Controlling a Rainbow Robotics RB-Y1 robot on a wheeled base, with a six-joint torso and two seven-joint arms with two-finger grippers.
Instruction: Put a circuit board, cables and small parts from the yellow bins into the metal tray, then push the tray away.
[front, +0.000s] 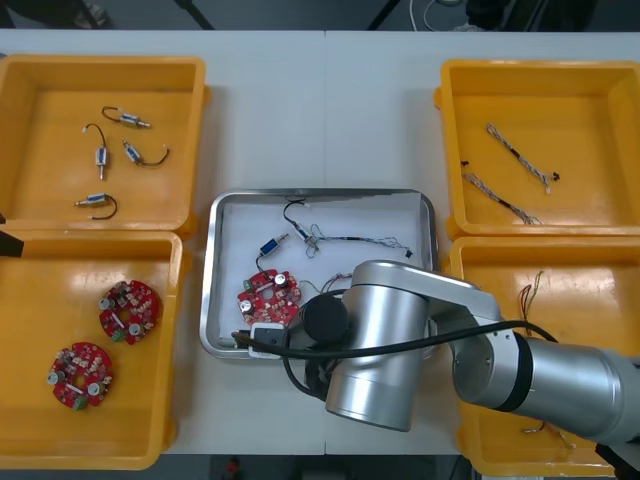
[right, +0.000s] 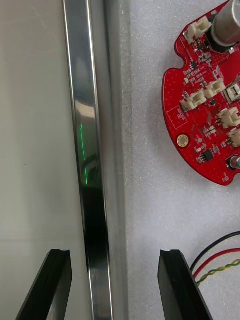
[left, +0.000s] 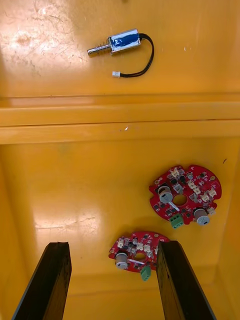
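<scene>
**Right gripper** (right: 115, 252), fingers spread. The rim of the metal tray (right: 92, 150) is straddled, with one finger over bare table (right: 35, 125) and the other inside. A free band of white floor is left between the rim and the circuit board (right: 210, 115). The red, black and yellow cables (right: 215, 260) lie just beside the inner finger.

**Front view.** The tray's near right corner is covered by the right arm (front: 390, 340), and its far half is crossed by loose cables (front: 345, 240). Bare table is left beyond the tray, between the yellow bins (front: 40, 170).

**Left gripper** (left: 112, 245), fingers spread. Between them, a nearer board (left: 135, 252) is seen just beside one finger.
</scene>
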